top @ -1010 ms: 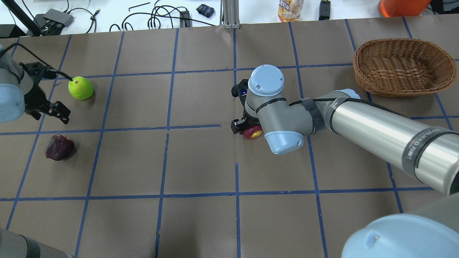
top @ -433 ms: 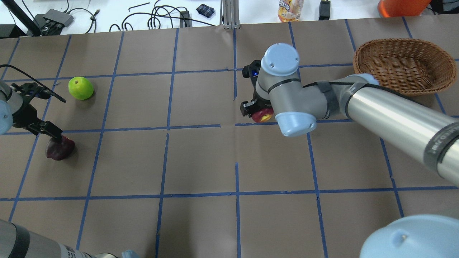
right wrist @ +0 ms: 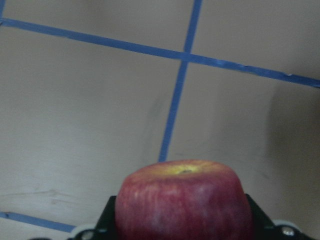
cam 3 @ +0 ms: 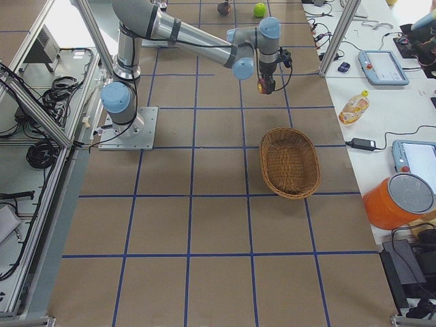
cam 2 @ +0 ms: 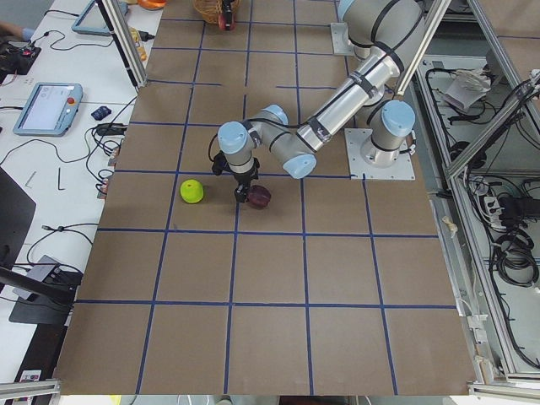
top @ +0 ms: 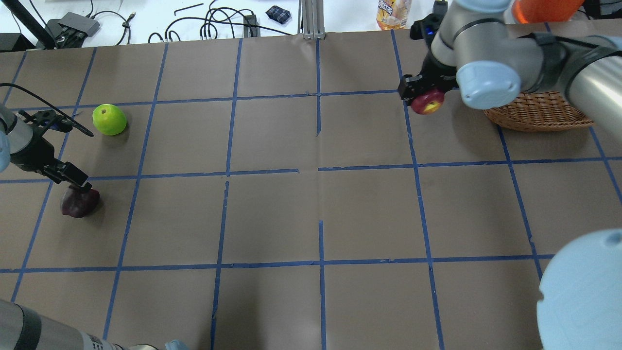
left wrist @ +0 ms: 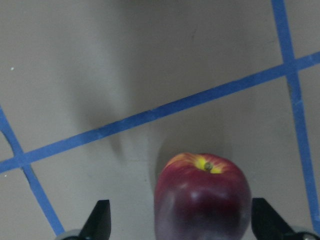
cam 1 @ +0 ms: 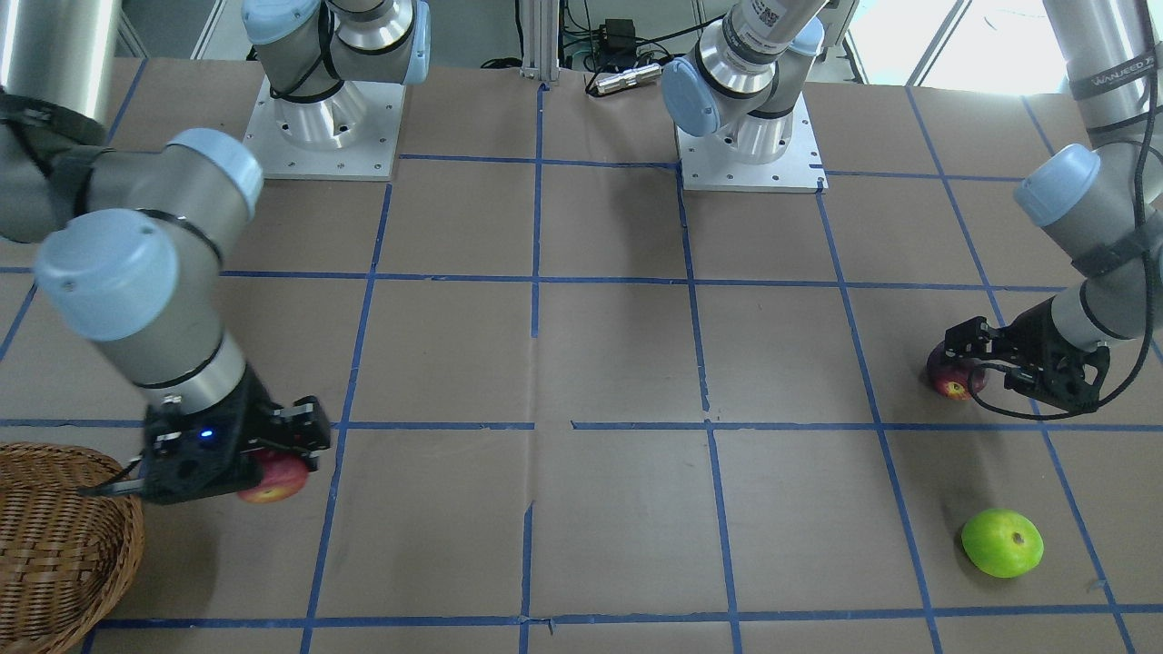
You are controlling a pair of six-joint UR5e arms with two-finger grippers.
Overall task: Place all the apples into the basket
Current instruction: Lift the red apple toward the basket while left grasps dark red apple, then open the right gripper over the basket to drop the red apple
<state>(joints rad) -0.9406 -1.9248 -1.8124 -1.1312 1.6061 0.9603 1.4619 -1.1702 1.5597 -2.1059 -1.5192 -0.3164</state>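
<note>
My right gripper [top: 425, 96] is shut on the red apple [top: 428, 103] and holds it just left of the wicker basket [top: 539, 111]. The right wrist view shows the red apple [right wrist: 185, 200] filling the jaws above the paper. My left gripper [top: 74, 186] is open and low over the maroon apple [top: 79, 204] at the table's left. In the left wrist view the maroon apple [left wrist: 202, 197] sits between the fingertips [left wrist: 100, 220], with a gap on its left side only. The green apple [top: 109, 119] lies apart, further back. The arm hides most of the basket.
The table is brown paper with a blue tape grid. An orange bottle [top: 392, 12], cables and small items lie on the white surface beyond the far edge. The front-facing view shows the basket [cam 1: 54, 536] at the table corner, next to the held red apple [cam 1: 273, 479].
My right arm has carried the red apple from mid-table back and right, up to the basket's side. My left gripper has moved from near the green apple down over the maroon apple.
</note>
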